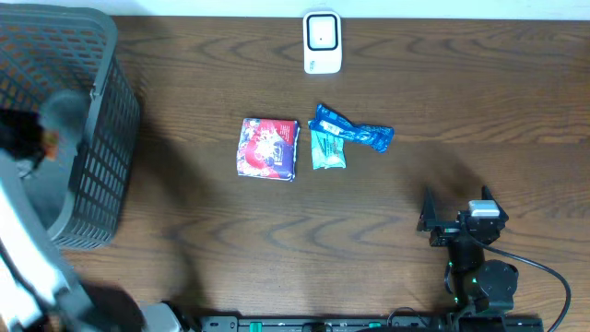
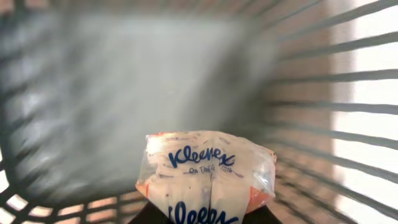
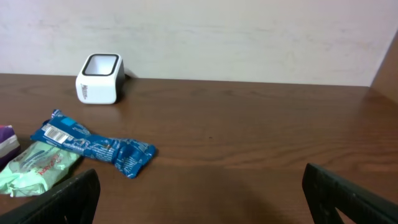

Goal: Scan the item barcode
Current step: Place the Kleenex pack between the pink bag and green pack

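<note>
Left wrist view showed the left gripper point(image 2: 206, 215) pinching the Kleenex pack point(image 2: 208, 163) inside the basket point(image 2: 323, 112), likely for scanning; the right gripper point(image 3: 201, 190) waited spread.

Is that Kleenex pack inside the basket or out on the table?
Inside. In the left wrist view the Kleenex pack is ringed by the slatted walls of the basket.

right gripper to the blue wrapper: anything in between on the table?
Nothing. From the right gripper to the blue wrapper the stretch is bare wooden table, seen in the overhead view and, from low down, in the right wrist view.
</note>
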Robot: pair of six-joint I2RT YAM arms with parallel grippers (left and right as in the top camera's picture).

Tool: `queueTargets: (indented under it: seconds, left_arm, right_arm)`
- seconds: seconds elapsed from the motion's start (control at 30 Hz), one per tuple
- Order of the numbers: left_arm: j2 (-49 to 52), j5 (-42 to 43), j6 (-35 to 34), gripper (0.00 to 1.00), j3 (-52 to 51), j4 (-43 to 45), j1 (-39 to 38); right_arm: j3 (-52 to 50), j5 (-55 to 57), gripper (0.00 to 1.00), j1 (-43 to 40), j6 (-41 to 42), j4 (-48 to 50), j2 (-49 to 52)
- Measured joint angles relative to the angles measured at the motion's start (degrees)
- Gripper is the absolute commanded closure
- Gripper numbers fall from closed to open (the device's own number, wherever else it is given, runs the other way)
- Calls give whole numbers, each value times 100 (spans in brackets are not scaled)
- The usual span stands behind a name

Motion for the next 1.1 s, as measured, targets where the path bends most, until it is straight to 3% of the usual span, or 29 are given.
queueTargets:
  seconds: [0.23, 0.43, 0.67, 0.93, 1.1]
  left_arm:
    - [-1963, 101, 114, 93, 96, 201, -614]
    - [-2264, 466, 815, 93, 92, 533, -2680]
    - [-1379, 564, 1665, 92, 28, 684, -4913]
    - [533, 562, 1919, 92, 2, 981, -6120]
    - [1696, 562, 1941, 73, -9, 1176, -6579]
  right_arm:
    - [0, 2, 1, 0, 0, 2, 0]
    - [0, 0, 1, 0, 0, 2, 0]
    - [0, 0, 1, 0, 0, 2, 2]
    - [0, 0, 1, 0, 0, 2, 0]
    - [0, 0, 1, 0, 2, 2, 0]
